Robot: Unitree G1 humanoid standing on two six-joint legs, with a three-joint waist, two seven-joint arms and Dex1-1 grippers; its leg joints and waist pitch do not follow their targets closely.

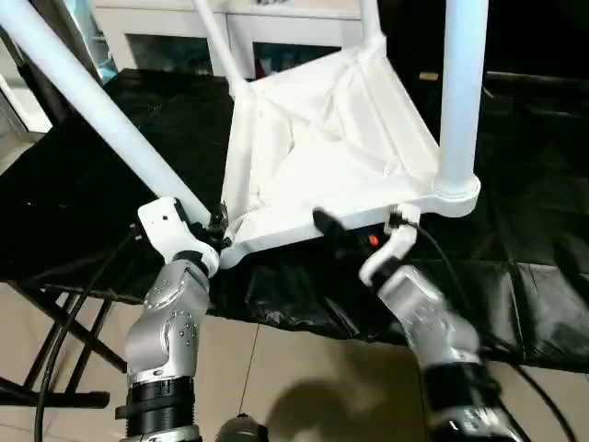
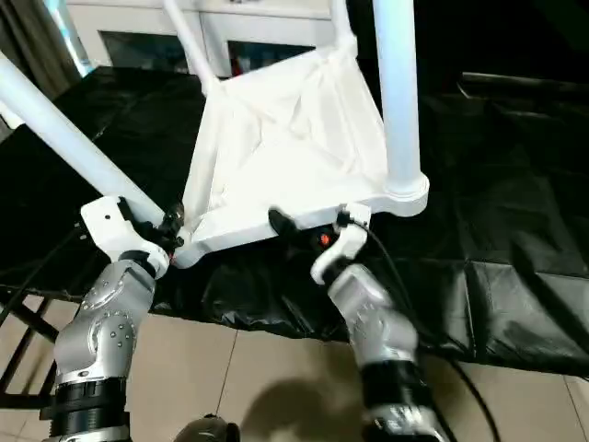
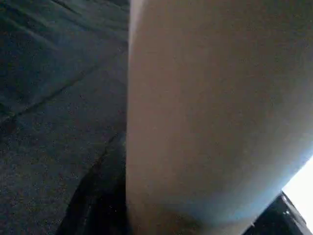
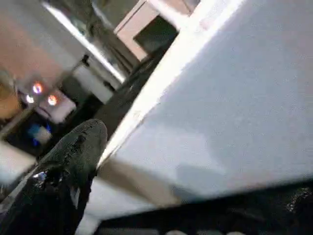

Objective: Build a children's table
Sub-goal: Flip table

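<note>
Black sheet [image 1: 534,304] | left hand [image 1: 217,230] clamps leg [image 1: 92,97] (tilted) | right hand [image 1: 354,230] agape under tabletop [image 1: 322,157]

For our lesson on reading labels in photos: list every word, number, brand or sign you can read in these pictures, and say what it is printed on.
None can be read.
Tabletop: plain white, no print.
Legs: plain white, no print.
Black sheet: no print.
Cabinet: things behind its glass are too blurred to read.

Indoor workroom: black-draped worktable [image 1: 534,304], tiled floor [image 1: 304,368], white glass-doored cabinet [image 1: 175,37].
</note>
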